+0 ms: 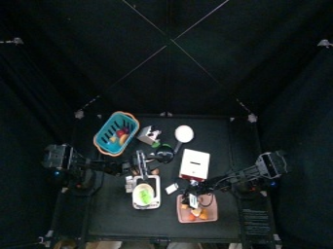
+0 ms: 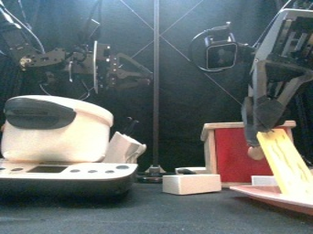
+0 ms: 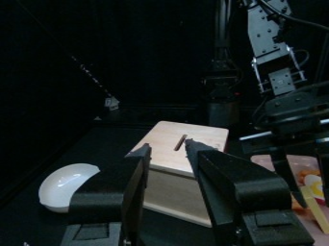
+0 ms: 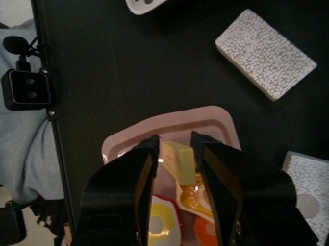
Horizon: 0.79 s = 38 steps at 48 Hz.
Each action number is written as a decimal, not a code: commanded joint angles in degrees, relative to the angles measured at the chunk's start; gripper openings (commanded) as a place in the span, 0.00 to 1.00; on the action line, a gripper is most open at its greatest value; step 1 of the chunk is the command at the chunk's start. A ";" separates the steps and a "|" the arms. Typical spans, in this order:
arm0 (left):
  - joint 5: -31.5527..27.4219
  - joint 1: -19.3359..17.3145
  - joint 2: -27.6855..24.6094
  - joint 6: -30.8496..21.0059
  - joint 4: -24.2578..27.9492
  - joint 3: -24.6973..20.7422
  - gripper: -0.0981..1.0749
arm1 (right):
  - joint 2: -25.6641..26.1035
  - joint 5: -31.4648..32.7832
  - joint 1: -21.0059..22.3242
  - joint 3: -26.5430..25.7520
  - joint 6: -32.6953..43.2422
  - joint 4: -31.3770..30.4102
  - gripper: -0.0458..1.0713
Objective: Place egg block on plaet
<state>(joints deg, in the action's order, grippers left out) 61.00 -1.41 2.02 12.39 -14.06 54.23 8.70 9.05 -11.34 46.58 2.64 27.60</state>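
Above the plate (image 4: 129, 144), right claw (image 4: 182, 165) gripping block (image 4: 179, 161)

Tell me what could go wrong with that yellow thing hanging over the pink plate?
The right tool pinches only the top of the long yellow piece, so it might slip or swing. The pink plate already holds other toy food, so the piece could land on that and slide off the rim.

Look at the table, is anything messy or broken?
Nothing looks spilled or broken. The right tool holds a yellow block just above the pink plate, where egg pieces already lie. The left tool hangs open short of a wooden box with a slot in its top.
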 commanded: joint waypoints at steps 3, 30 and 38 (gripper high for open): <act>0.18 0.09 0.26 0.09 0.00 -1.14 0.74 | 4.13 -0.88 0.88 -0.97 -0.18 -0.97 0.69; 0.18 0.09 0.26 0.09 0.00 -1.23 0.74 | 6.59 -1.05 1.58 1.23 0.00 0.09 0.69; -0.44 1.05 0.26 -0.88 0.00 -1.41 0.74 | 7.21 1.67 2.64 1.93 0.35 5.89 0.69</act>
<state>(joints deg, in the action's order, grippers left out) 60.82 -0.97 1.93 11.95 -14.06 54.23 13.71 9.32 -9.40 48.69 2.99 29.44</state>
